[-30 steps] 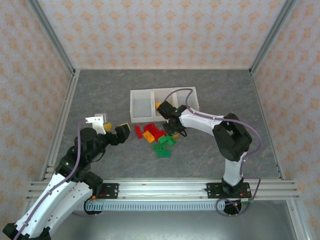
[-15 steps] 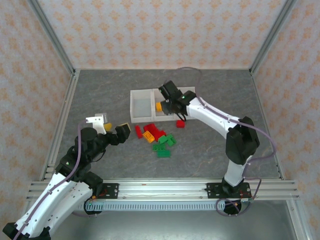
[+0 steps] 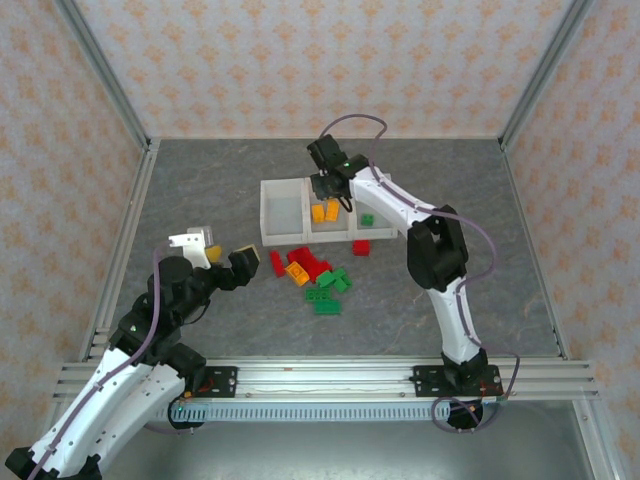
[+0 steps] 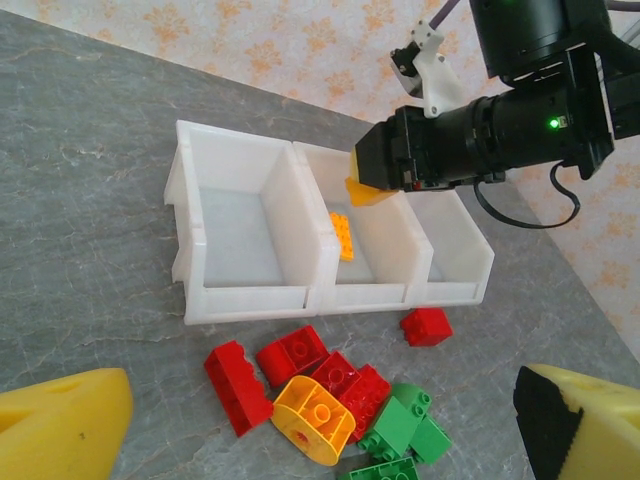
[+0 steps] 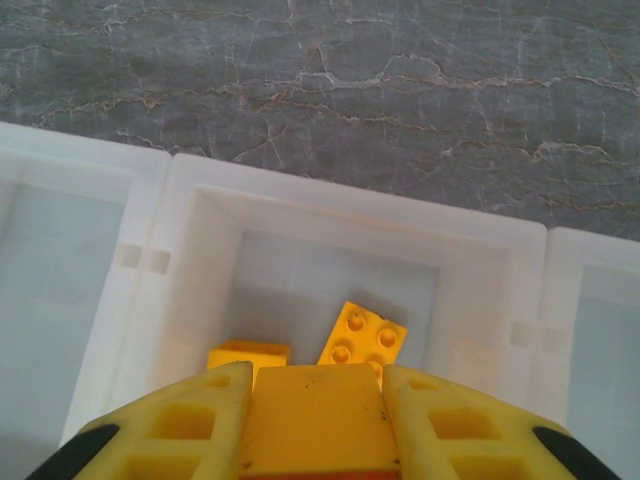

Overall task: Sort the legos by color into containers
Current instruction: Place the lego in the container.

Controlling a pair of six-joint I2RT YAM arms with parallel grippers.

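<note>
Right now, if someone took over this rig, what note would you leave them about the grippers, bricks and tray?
The left gripper is open and holds nothing, left of the pile.
The right gripper is shut on an orange-yellow studded plastic brick above the middle compartment of the translucent white three-compartment tray.
Done: two orange-yellow bricks lie in the middle compartment, one green brick in the right.
Left: release the held brick, then sort the mixed pile and the lone red brick in front of the tray.
</note>
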